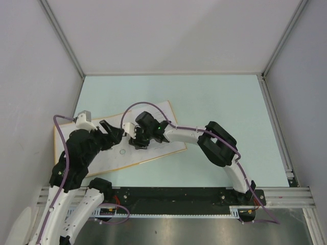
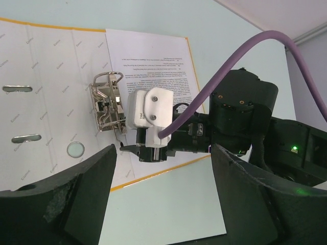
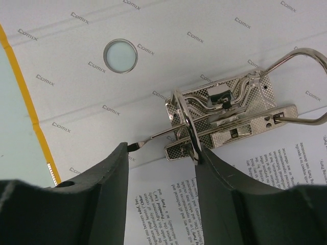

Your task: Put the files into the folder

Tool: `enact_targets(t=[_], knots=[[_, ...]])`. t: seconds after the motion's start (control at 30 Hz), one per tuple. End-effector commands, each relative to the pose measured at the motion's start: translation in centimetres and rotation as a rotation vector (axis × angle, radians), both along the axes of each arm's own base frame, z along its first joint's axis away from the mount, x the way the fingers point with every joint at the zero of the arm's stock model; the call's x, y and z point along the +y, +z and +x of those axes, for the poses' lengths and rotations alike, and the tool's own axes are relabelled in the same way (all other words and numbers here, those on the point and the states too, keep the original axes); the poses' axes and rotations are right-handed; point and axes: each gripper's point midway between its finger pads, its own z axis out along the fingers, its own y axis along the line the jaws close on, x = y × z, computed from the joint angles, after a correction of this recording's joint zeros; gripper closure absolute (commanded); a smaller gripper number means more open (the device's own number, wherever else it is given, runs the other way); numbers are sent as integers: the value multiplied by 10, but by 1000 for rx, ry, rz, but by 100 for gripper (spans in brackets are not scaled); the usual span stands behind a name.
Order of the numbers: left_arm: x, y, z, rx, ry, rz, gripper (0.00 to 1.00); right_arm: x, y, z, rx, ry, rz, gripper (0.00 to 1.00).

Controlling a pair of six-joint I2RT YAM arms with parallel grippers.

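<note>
The orange-yellow folder point(image 1: 102, 158) lies open and flat on the table, cream inside up. The files point(image 1: 164, 113), white sheets with black text, lie on its right half, one edge against the metal ring mechanism point(image 3: 225, 117). My right gripper point(image 3: 161, 158) is closed partway on the mechanism. Its left finger touches the black tip of the lever point(image 3: 134, 146) and its right finger touches the near ring point(image 3: 190, 133). My left gripper point(image 2: 163, 199) is open and empty high above the folder. The left wrist view shows the mechanism point(image 2: 106, 104), the files point(image 2: 153, 61) and the right gripper point(image 2: 148, 152).
The pale green table point(image 1: 219, 102) is boxed in by grey walls with metal rails at the sides and front. The folder's left cover has a round finger hole point(image 3: 120, 56) and two metal slots point(image 2: 18, 88). The right arm's purple cable point(image 2: 240, 56) arches over the folder.
</note>
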Motion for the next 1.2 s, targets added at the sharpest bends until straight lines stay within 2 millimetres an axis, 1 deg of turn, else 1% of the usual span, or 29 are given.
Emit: enact_targets(t=[0.0, 0.07, 0.1, 0.13, 0.17, 0.2, 0.23, 0.27, 0.3, 0.33, 0.43, 0.5, 0.57, 0.63, 0.73, 0.8, 0.83, 0.87, 0.9, 0.93, 0.97, 1.03, 1.07, 1.1, 1.17], knots=[[-6, 3, 7, -16, -10, -39, 20, 11, 32, 48, -109, -159, 106, 100], [-10, 3, 8, -14, -24, -51, 20, 0, 26, 47, -76, -178, 92, 100], [-11, 3, 9, -16, -27, -55, 20, -5, 36, 51, -76, -193, 107, 100], [-13, 2, 10, -12, -31, -60, 20, -8, 39, 49, -62, -195, 114, 100], [-14, 3, 10, -12, -35, -66, 20, -12, 38, 43, -26, -176, 119, 98], [-14, 4, 10, -18, -34, -69, 21, -16, 50, 43, -6, -179, 145, 70], [-14, 5, 11, -21, -33, -71, 21, -17, 53, 38, 14, -167, 156, 59], [-14, 7, 10, -27, -33, -72, 21, -19, 54, 32, 43, -145, 162, 53], [-14, 7, 11, -29, -31, -70, 20, -20, 60, 29, 55, -142, 177, 44], [-13, 8, 11, -35, -29, -70, 20, -21, 71, 28, 54, -134, 198, 42], [-13, 8, 11, -35, -31, -65, 20, -22, 81, 15, 90, -87, 215, 34], [-15, 6, 11, -28, -44, -62, 20, -23, 83, 12, 114, -79, 222, 28], [-15, 5, 11, -21, -48, -56, 20, -27, 87, 18, 144, -138, 229, 27], [-13, 6, 11, -24, -42, -48, 19, -31, 92, 20, 207, -169, 248, 26], [-7, 10, 10, -44, -9, -42, 18, -27, 97, 24, 193, -192, 267, 25], [-5, 13, 10, -49, 2, -41, 18, -21, 86, 23, 139, -194, 238, 22], [-6, 13, 11, -41, -3, -40, 18, -18, 87, 30, 101, -221, 222, 22], [-6, 13, 11, -38, -5, -37, 18, -16, 84, 33, 78, -228, 205, 22], [-6, 15, 10, -36, -8, -36, 18, -10, 70, 32, 68, -235, 174, 23], [-6, 14, 9, -31, -11, -35, 18, -8, 73, 39, 39, -258, 158, 23], [-6, 14, 9, -30, -12, -32, 18, -4, 61, 40, 31, -262, 130, 25], [-6, 14, 6, -36, -12, -35, 18, 2, 58, 43, 19, -278, 122, 32], [-5, 13, 6, -36, -11, -33, 18, 7, 62, 46, 15, -283, 139, 42], [-5, 13, 6, -37, -9, -35, 18, 9, 53, 47, 29, -288, 130, 46], [-5, 14, 4, -40, -13, -35, 18, 14, 53, 50, 30, -285, 131, 53]])
